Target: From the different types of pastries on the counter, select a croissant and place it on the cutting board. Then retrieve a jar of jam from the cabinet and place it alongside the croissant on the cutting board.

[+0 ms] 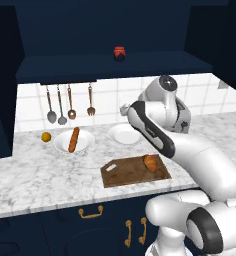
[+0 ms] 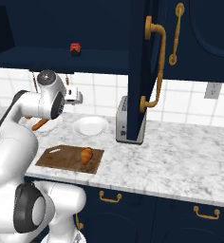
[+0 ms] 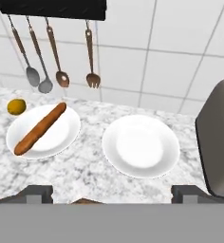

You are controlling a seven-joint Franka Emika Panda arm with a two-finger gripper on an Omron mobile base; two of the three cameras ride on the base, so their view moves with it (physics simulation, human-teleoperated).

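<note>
Fingertips of our gripper stand spread wide with nothing between them, above the counter. We note the croissant lying on the cutting board, below and apart from the fingers. We see the jar of jam on the cabinet shelf, well above them.

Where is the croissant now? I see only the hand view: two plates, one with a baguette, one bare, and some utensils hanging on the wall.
Observer: The croissant lies on the cutting board, toward the board's right end in the left base view.
Operator: Is the gripper holding something?
Observer: No. The gripper hangs above the counter, apart from the board, with nothing between its fingers.
Operator: And the jar of jam, where is it?
Observer: The jar of jam stands on the shelf of the cabinet, above the hanging utensils.
</note>
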